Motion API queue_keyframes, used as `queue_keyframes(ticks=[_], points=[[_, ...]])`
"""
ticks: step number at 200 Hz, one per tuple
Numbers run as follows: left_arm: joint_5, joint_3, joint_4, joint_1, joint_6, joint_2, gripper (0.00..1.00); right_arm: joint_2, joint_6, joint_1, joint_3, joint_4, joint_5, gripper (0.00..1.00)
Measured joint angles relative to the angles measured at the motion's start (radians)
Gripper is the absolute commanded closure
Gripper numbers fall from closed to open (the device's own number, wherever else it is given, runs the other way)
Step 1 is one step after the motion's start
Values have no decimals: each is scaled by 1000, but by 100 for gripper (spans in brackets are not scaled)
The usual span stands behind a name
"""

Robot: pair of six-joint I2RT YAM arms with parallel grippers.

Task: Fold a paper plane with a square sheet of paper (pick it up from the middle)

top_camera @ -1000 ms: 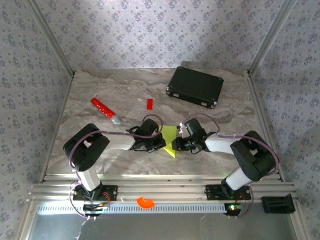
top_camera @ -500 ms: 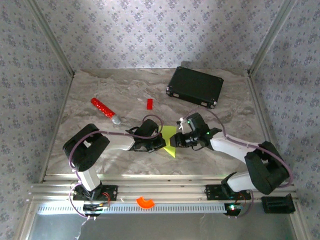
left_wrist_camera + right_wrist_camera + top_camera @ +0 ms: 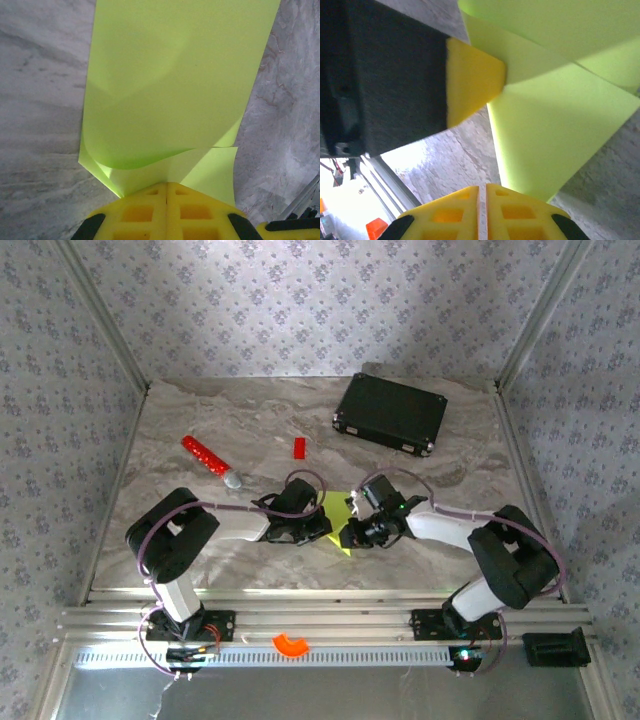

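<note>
Paper sheet, smooth lime, curled, clamped in left end effector

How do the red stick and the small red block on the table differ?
The red stick is long and slim; the small red block is short and stubby. The stick ends in a pale grey tip, while the block is red all over. The stick lies on a slant toward the left of the table; the block sits nearer the middle, closer to the black case. Both are red and lie flat on the table.
</note>
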Motion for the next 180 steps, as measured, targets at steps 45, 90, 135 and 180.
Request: queue_keyframes(ticks=[45, 90, 135, 180], points=[[-1, -5, 8, 0, 0, -2, 100, -1, -5, 4, -32, -27, 6, 88], [-8, -5, 8, -1, 0, -3, 100, -71, 8, 8, -47, -60, 19, 88], [-11, -5, 8, -1, 0, -4, 100, -130, 60, 30, -9, -26, 19, 88], [-11, -5, 8, -1, 0, -4, 100, 11, 118, 45, 32, 50, 55, 88]])
